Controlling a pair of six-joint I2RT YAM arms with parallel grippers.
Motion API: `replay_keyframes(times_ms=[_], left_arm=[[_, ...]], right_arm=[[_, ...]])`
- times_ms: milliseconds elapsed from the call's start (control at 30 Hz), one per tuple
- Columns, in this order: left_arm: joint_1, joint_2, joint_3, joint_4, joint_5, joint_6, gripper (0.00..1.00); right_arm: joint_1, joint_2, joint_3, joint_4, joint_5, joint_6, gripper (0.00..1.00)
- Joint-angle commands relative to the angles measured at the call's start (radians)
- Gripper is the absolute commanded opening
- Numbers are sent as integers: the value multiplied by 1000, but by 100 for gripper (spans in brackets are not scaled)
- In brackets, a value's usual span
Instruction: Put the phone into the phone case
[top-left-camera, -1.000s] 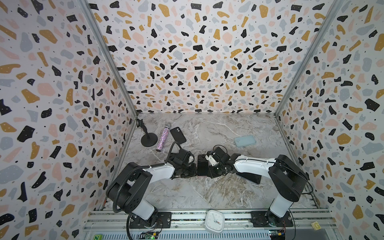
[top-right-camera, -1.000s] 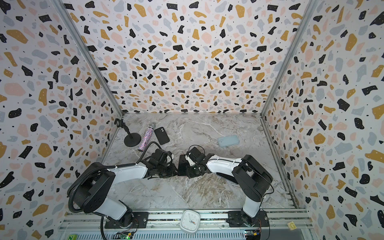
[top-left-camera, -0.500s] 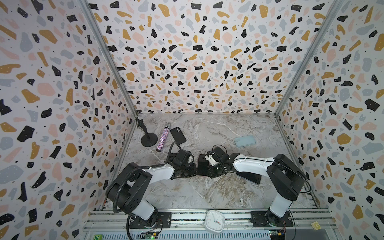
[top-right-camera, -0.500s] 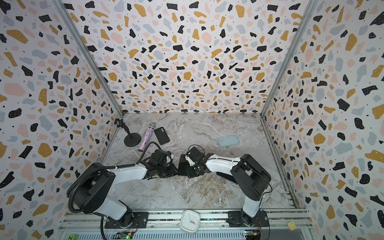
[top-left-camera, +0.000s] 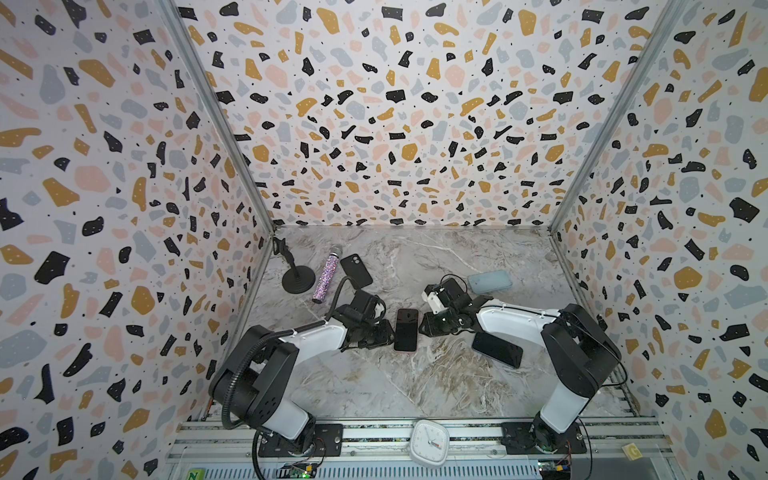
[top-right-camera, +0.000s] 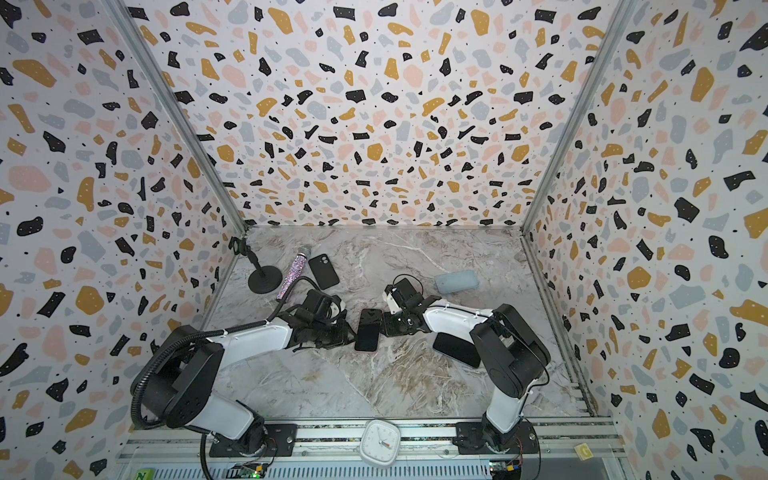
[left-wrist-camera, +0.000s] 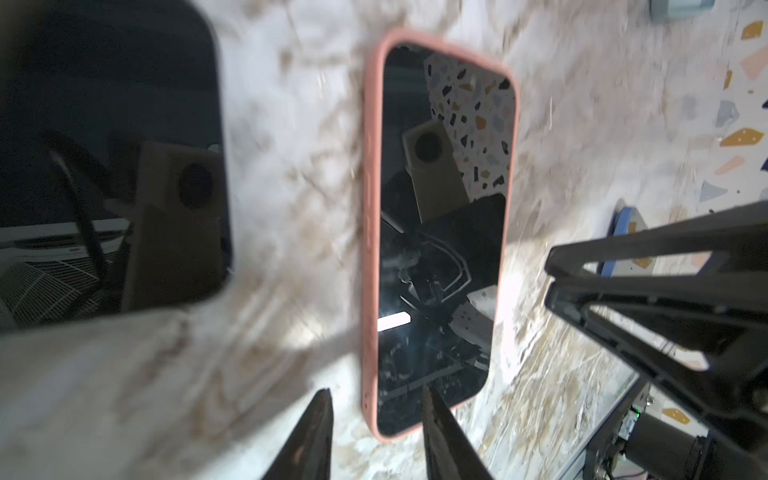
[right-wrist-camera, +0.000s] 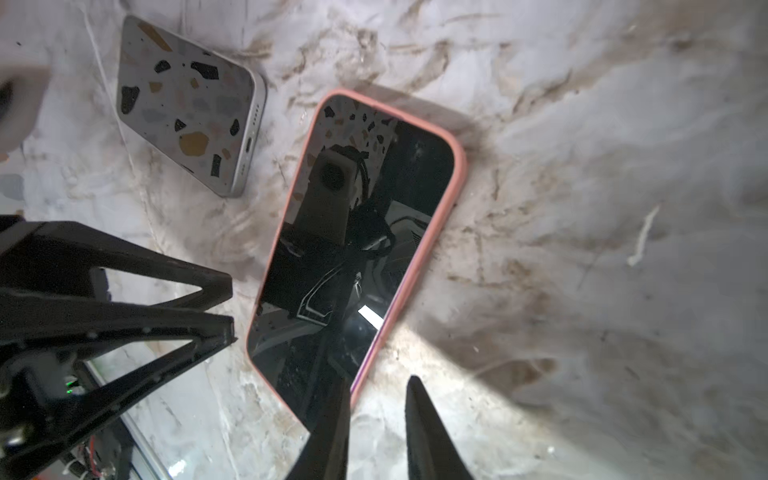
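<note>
Phone (top-left-camera: 406, 330) sits in pink case (left-wrist-camera: 370, 208). Left gripper (top-left-camera: 390, 335) at its 9 o'clock, right gripper (top-left-camera: 422, 328) at 3. Both jaws apart.

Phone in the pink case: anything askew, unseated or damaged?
Nothing stands out. The phone sits flush in the pink case, whose rim runs evenly along the edges visible in both wrist views, and it lies flat on the table. The glass looks smudged, with no crack visible.
</note>
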Motion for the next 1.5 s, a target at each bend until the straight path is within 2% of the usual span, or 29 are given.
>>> replay_keyframes(times_ms=[0,433,800,1167,1233,1333,1467], left_arm=[[9,30,58,-39,-20,50,37],[-17,103,17,77,61,-5,36],[-69,125,-17,151,74,-47,29],[-95,107,-19,159,59,-65,28],[-95,95,-16,143,47,-58,28],[-96,58,23,39,-37,-22,28],[-135,1,122,-132,-192,3,38]], right_arm=[[9,24,14,39,-49,32,30],[17,98,19,29,-30,68,32],[41,129,7,50,-31,85,19],[53,119,-19,65,-34,111,10],[52,101,-18,51,-21,110,9],[49,41,-3,20,6,84,12],[28,-57,14,-19,67,46,22]])
